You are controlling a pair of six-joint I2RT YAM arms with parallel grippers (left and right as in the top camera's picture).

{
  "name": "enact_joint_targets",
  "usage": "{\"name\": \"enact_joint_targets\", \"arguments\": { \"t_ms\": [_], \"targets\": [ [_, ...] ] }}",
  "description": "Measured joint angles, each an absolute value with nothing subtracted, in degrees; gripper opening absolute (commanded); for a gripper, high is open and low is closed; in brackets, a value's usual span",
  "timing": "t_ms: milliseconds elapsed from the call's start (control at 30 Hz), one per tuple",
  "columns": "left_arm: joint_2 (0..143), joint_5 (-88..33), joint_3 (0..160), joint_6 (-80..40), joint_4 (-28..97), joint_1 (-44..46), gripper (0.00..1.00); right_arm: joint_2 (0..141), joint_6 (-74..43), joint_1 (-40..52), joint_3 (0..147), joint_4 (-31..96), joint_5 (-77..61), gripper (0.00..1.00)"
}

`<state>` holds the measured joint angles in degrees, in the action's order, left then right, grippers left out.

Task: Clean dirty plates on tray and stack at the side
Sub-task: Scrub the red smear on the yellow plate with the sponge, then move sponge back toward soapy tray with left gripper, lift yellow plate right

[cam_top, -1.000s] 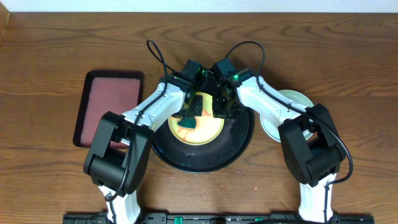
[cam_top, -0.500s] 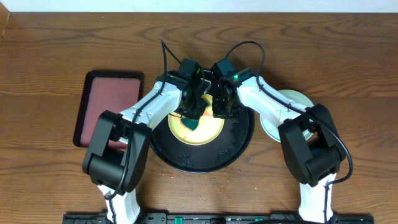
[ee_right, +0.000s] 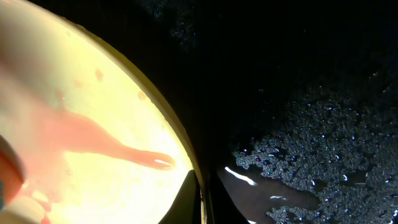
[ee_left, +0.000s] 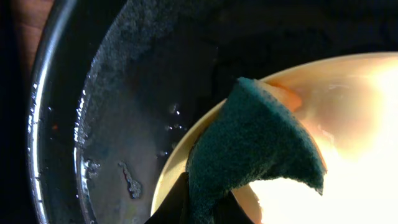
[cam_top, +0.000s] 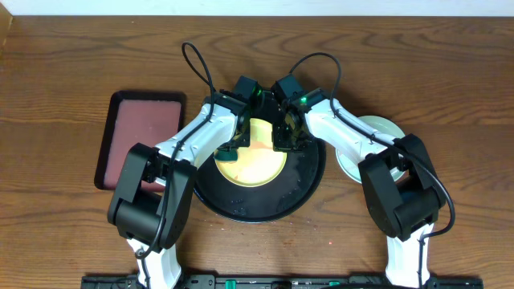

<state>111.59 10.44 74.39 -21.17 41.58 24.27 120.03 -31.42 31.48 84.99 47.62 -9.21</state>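
Note:
A pale yellow plate (cam_top: 253,160) lies in the large round black tray (cam_top: 309,181), smeared with red (ee_right: 93,140). My left gripper (cam_top: 234,144) is shut on a dark green sponge (ee_left: 249,143) that rests on the plate's left edge (ee_left: 186,155). My right gripper (cam_top: 287,140) is shut on the plate's right rim (ee_right: 180,143); its fingers (ee_right: 202,199) pinch the rim from both sides. Pale blue-green plates (cam_top: 377,132) sit stacked on the table to the right of the tray, partly hidden by my right arm.
A rectangular dark red tray (cam_top: 143,132) lies on the wooden table at the left. The black tray's floor is wet, with drops and streaks (ee_right: 311,137).
The sponge has moved from the plate's middle toward its left edge with my left gripper. The right gripper has stayed at the plate's right rim.

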Motion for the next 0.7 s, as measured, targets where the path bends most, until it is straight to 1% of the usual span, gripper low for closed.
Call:
{"name": "enact_joint_targets", "arguments": {
  "t_ms": [133,367,433,567,700],
  "targets": [
    [111.6,4.7,74.5,-16.8,41.8,24.5,0.07,120.0,-31.4,31.5,85.0,47.6,-9.3,0.01],
    [111.7,-15.9,74.5,-2.2,43.9,26.5,0.07,120.0,-31.4,31.5,85.0,47.7,-9.4,0.01],
    [112.0,-18.9,74.5,-0.5,43.7,27.1,0.08,120.0,-31.4,31.4,85.0,48.6,-9.4,0.01],
    [112.2,-19.2,74.5,-0.4,41.8,26.5,0.08,120.0,-31.4,31.3,85.0,48.6,-9.3,0.01],
    [112.2,-14.6,74.5,-5.6,37.6,25.7,0.07,120.0,-31.4,31.3,85.0,48.6,-9.3,0.01]
  ]
}}
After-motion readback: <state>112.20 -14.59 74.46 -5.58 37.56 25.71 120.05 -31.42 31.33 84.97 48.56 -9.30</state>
